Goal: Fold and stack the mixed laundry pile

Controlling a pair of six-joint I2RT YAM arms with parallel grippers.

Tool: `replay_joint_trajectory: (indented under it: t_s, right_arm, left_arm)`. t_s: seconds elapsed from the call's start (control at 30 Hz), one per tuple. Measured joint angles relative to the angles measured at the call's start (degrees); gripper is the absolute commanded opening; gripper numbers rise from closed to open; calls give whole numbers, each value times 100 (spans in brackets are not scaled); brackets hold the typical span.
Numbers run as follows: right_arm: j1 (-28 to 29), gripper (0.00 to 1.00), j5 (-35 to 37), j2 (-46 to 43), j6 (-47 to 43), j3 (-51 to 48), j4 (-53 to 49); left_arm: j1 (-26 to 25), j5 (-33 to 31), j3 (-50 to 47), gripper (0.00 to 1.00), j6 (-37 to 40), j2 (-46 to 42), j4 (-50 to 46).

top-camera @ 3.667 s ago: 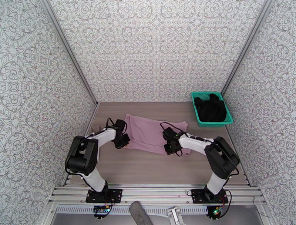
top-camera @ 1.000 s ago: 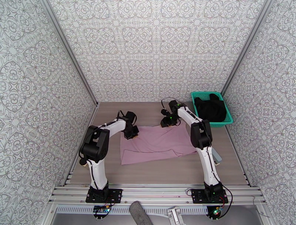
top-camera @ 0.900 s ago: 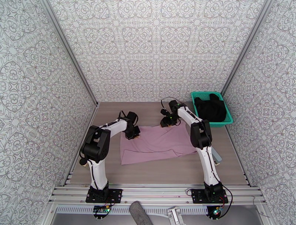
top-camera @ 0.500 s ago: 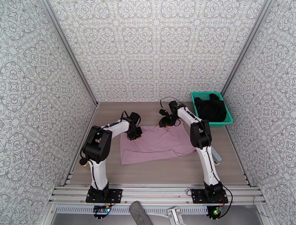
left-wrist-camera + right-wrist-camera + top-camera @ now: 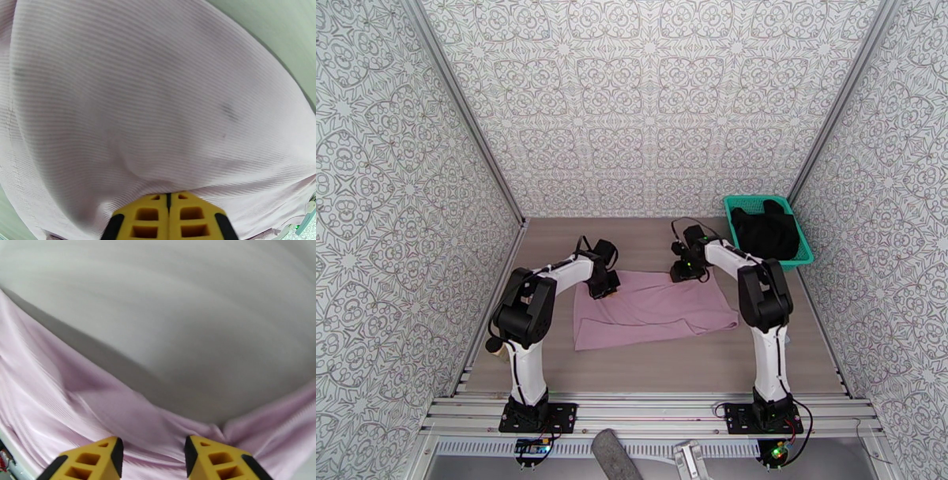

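Note:
The mauve-pink shirt (image 5: 652,309) lies spread flat across the middle of the table. My left gripper (image 5: 605,289) is at its far left corner; in the left wrist view the yellow fingers (image 5: 150,215) are pressed together, shut on a pinch of the shirt (image 5: 138,98). My right gripper (image 5: 684,274) sits at the shirt's far edge, right of centre. Its fingers (image 5: 94,461) stand apart in the right wrist view, with the shirt's edge (image 5: 98,405) lying loose under and between them. The black garment (image 5: 766,230) is heaped in the teal basket.
The teal mesh basket (image 5: 732,229) stands at the far right corner against the wall. Patterned walls close in the left, back and right sides. Bare wooden table (image 5: 648,363) runs between the shirt and the metal rail (image 5: 632,410) holding the arm bases.
My right gripper has shifted right and a little nearer along the shirt's far edge, with its elbow swinging out to the right. The left gripper has barely moved and stays pinched on its corner.

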Motion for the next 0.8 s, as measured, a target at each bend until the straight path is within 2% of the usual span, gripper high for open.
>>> replay_joint_trajectory:
  t_s: [0.17,0.33,0.57,0.8]
  right_arm:
    - [0,46,153,-138,35,-129,59]
    - [-4,42,-57,-164,35,57,-39]
    - [-4,40,-511,-111,26,879,-177]
    - [94,38,-621,581,-129,1650,-310]
  left_arm:
    - [4,-15,-22,0,2,-7,22]
    - [17,-22,-44,0,2,-17,39]
    - [33,-46,-48,0,15,-22,37]
    - [33,-63,-48,0,20,-24,37]
